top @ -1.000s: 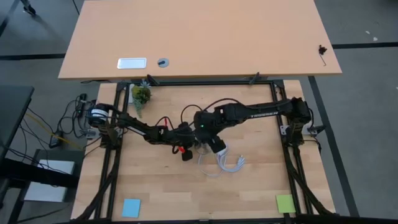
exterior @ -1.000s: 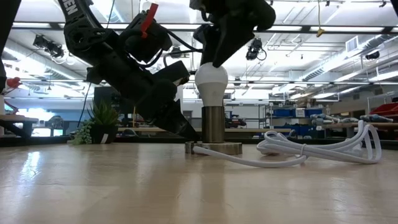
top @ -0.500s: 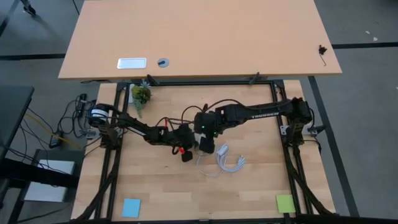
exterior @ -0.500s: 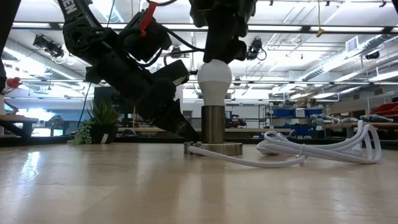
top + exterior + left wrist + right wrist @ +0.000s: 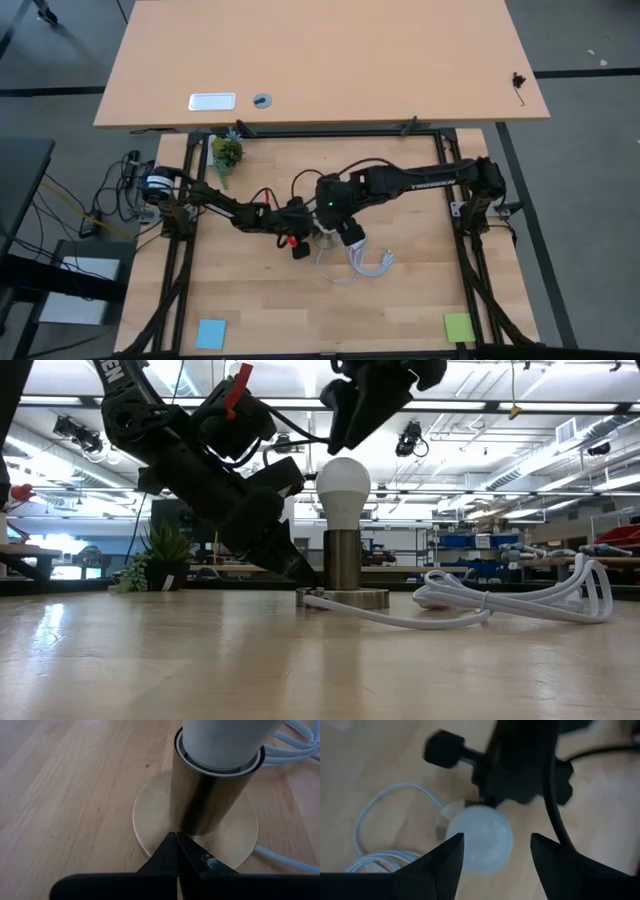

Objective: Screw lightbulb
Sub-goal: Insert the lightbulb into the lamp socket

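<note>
- Up goes the right gripper (image 5: pixel 350 420) — its fingers are spread and holding nothing now.
- Straight below stands the lightbulb (image 5: pixel 343 485), upright in its socket (image 5: pixel 212 795).
- Left gripper (image 5: pixel 176 851), pinched together, presses on the base (image 5: pixel 150 820).

Light wood table (image 5: pixel 240 300), second tan table (image 5: pixel 320 60) behind, potted plant (image 5: pixel 160 555), ceiling strip lights (image 5: pixel 520 402), shelving (image 5: pixel 470 545)

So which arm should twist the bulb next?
Probably the right. Its open pincer hangs just above the lightbulb, not touching it. The left pincer is shut, pressing on the brass base, likely steadying it.
</note>
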